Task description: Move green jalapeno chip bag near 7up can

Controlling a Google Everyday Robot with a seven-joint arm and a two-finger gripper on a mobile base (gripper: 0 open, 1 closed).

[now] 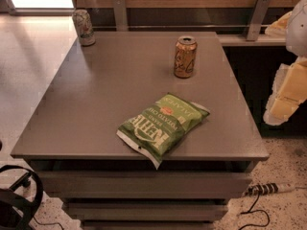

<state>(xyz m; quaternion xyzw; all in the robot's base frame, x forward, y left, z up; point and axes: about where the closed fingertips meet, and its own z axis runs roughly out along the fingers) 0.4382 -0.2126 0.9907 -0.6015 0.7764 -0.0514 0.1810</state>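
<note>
The green jalapeno chip bag (pixel 163 126) lies flat near the front edge of the grey table (pixel 96 95), right of centre, and one white sealed end hangs slightly over the edge. The 7up can (pixel 84 27), pale silvery with green and red markings, stands upright at the far left corner. My gripper (pixel 288 97) shows as white and yellowish parts at the right edge of the view. It is beyond the table's right side, raised, and apart from the bag and both cans.
A gold-brown can (pixel 185 56) stands upright at the back, right of centre, between the bag and the far edge. A black chair part (pixel 17 200) is at the bottom left. A power strip and cable (pixel 261 189) lie on the floor at the bottom right.
</note>
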